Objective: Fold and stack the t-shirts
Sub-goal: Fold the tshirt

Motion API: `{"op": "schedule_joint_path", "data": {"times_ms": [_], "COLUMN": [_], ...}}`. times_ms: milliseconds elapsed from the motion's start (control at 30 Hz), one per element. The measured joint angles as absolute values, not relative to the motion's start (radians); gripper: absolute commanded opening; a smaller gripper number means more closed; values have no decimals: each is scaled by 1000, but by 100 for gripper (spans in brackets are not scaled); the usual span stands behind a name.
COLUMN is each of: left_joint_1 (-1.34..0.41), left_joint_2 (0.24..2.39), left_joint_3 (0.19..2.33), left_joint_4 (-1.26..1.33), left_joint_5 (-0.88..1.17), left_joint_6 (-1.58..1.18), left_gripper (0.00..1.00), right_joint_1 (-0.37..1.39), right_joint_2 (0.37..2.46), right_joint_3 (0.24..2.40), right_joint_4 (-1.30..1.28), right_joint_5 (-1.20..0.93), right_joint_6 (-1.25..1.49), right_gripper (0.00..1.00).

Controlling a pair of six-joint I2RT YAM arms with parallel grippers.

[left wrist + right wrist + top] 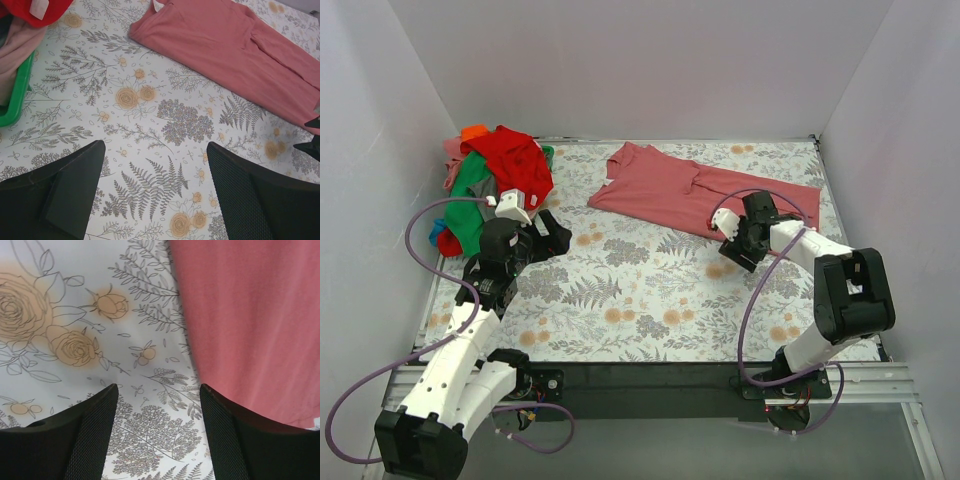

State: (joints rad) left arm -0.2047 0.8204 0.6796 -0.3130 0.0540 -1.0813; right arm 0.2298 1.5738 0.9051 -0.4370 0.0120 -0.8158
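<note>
Salmon-pink tee (700, 190) lay stretched out on the floral table cover (640, 290), directly ahead of the right gripper (158, 390) and well off to the right of the left gripper (155, 150). It was not fully flat: a crease or overlap ran across its middle, though the overhead view was too coarse to say whether that was a first fold or only a ruck. A small white patch at its far-left end was probably the neck tag (157, 5).

The right gripper hung low over the cloth's near edge with its fingers spread. Only printed cover showed between them, and the pink hem ran just ahead of and beside its right finger, perhaps slightly under it. The left gripper was likewise spread and empty, poised above bare cover, with the tee beyond its right finger. The pile of tees (505, 170) — red, green, orange, pale pink — sat heaped close by on its left, untouched.

By my reading, the step in hand was the fold of this first shirt, with nothing yet stacked. The right arm looked set to take the near edge — that would call for a short shift to the right so the hem sat squarely between the fingers, then a descent to the cover and a firm pinch of one layer only. The left arm would likely need to travel across to take the collar end, so the fold could be carried over evenly rather than dragged askew.
</note>
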Motion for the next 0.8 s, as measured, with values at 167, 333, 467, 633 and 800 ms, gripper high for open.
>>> {"op": "schedule_joint_path", "data": {"times_ms": [167, 333, 467, 633, 800], "left_joint_1": [-205, -205, -205, -205, -205], "left_joint_2": [820, 820, 820, 820, 820], "left_joint_3": [680, 680, 680, 680, 680], "left_joint_4": [-313, -313, -313, -313, -313], "left_joint_5": [54, 54, 54, 54, 55], "left_joint_6": [-1081, -1082, -1081, -1081, -1081], "left_gripper": [82, 82, 82, 82, 82], "right_joint_1": [230, 230, 230, 230, 230], "right_joint_2": [1619, 1694, 1740, 1769, 1776], "right_joint_3": [972, 1032, 1050, 1068, 1071], "right_joint_4": [-426, -406, -403, -392, -392], "right_joint_5": [44, 67, 85, 103, 101], "right_joint_6": [-817, -818, -820, -825, -829], "right_gripper": [68, 59, 44, 22, 4]}}
